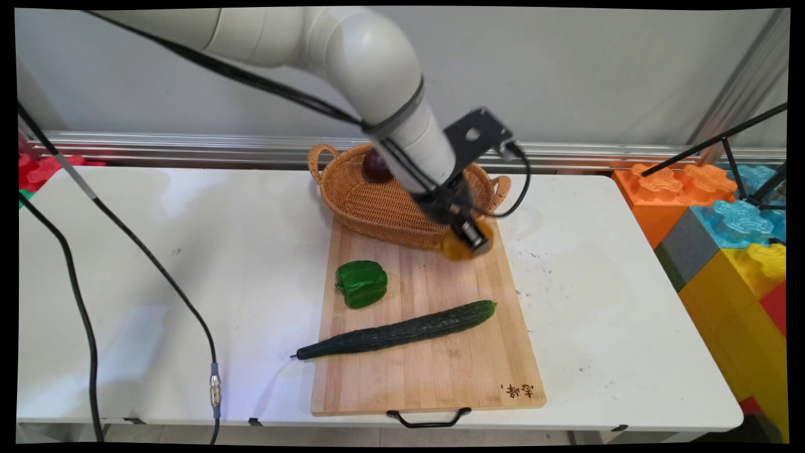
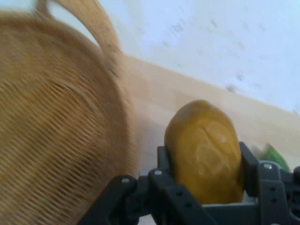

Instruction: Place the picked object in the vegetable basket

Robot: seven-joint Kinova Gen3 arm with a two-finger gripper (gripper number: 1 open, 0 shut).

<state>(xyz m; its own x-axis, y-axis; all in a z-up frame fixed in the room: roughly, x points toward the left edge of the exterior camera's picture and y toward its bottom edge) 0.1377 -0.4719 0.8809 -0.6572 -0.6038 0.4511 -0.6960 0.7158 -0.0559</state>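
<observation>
The black pincer (image 1: 468, 242) is clenched on a rounded yellow-orange fruit (image 2: 205, 149), just beside the woven wicker basket's (image 1: 377, 207) near wall, over the wooden cutting board's (image 1: 434, 365) far edge.

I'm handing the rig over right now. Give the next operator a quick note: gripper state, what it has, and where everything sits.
Gripper: shut on the yellow fruit, just beside the wicker basket at the cutting board's far end.
In the basket: a dark purple item, partly hidden by the arm.
On the board: green pepper and, nearer the front, cucumber, its tip overhanging the left edge.
</observation>
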